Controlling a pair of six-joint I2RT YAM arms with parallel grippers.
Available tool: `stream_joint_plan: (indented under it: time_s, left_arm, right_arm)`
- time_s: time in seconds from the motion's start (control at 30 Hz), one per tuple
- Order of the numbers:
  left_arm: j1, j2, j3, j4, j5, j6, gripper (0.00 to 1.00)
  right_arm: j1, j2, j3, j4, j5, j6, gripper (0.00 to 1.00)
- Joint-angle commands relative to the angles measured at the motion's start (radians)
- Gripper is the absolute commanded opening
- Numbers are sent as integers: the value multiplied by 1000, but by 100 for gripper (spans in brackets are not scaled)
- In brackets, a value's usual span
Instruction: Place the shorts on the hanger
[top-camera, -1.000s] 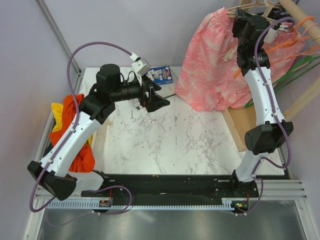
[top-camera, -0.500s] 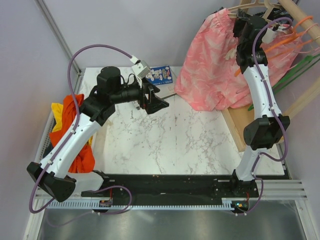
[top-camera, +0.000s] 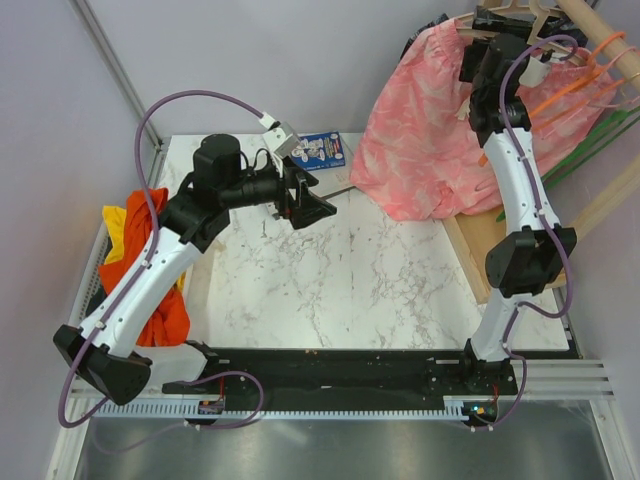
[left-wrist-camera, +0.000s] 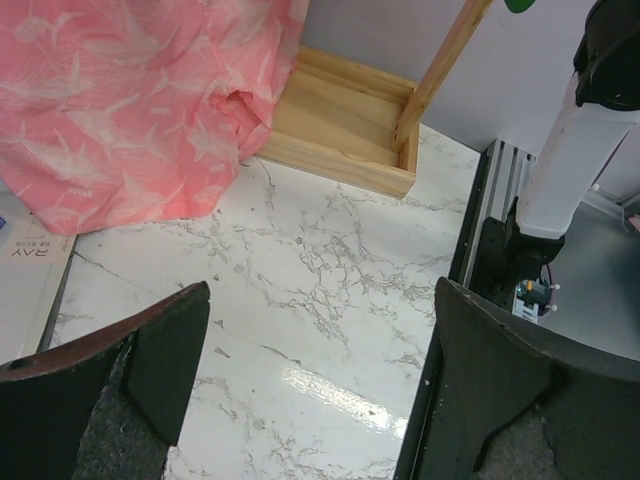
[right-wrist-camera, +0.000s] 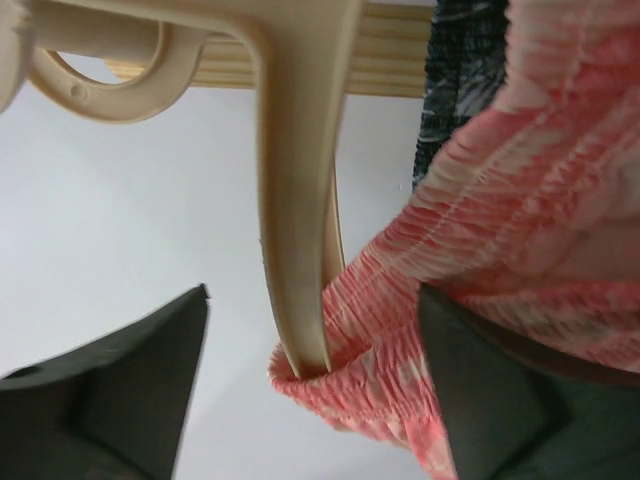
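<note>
the wooden tray (left-wrist-camera: 340, 125) lies ahead of the left gripper (left-wrist-camera: 320, 300), at the far side of the marble table (left-wrist-camera: 330, 290). a slanted wooden post (left-wrist-camera: 445, 55) stands in its right corner, and the hem of the shorts (left-wrist-camera: 120, 100) sags against its left wall without lying inside. off behind that arm, at the table's left edge, an orange-red garment (top-camera: 160, 300) is heaped with a bit of yellow cloth (top-camera: 115, 218); i can't tell what holds the heap.

the left gripper hovers above the table with its jaws spread wide and nothing between them. the shorts hang ahead and to its left, well apart from its fingers (left-wrist-camera: 150, 370). a blue card (top-camera: 322, 150) lies on the table near it.

the right gripper (right-wrist-camera: 312, 300) is raised to the rail (right-wrist-camera: 390, 75), its jaws wide apart too. between them comes the downward end of the hanger (right-wrist-camera: 295, 200), and the gathered elastic waistband of the shorts (right-wrist-camera: 520, 200) is looped over that tip, the cloth running up and right past the right finger (right-wrist-camera: 500, 400). neither finger visibly touches hanger or waistband. a dark patterned garment (right-wrist-camera: 455, 90) hangs behind the shorts. seen from above, the shorts (top-camera: 420, 140) drape from the rack down to the table's far right corner.
</note>
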Motion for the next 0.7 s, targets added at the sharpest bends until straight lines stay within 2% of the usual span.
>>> stream_joint_plan:
  time_s: [0.0,0.47,0.67]
  left_arm:
    - [5,-37,-11,5,-8,9,100]
    - [6,-118,-89,13,-3,-12,99]
    - [15,-152,-110,7,-28,-26,99]
  right_arm:
    - [2,-90,-54,6,-15,-27,98]
    - [26,-291,-205,-31,-30,-74,98]
    - [61,-366,-278,-28,-116,-107,98]
